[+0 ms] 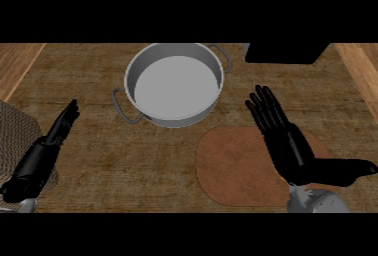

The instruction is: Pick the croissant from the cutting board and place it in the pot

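Observation:
A grey metal pot (174, 85) with two side handles stands at the back middle of the counter, and I see nothing inside it. To its front right lies a brown rounded cutting board (232, 167). My right hand (289, 147) hovers over the board's right half, open, fingers straight and pointing away, thumb out to the right. No croissant shows; the hand hides part of the board. My left hand (46, 147) rests at the left edge, open and seen edge-on, fingers pointing toward the pot.
A black block (284, 52) sits at the back right corner. A pale woven surface (13, 131) shows at the left edge under my left forearm. Lighter wooden strips border the counter at the far left and far right.

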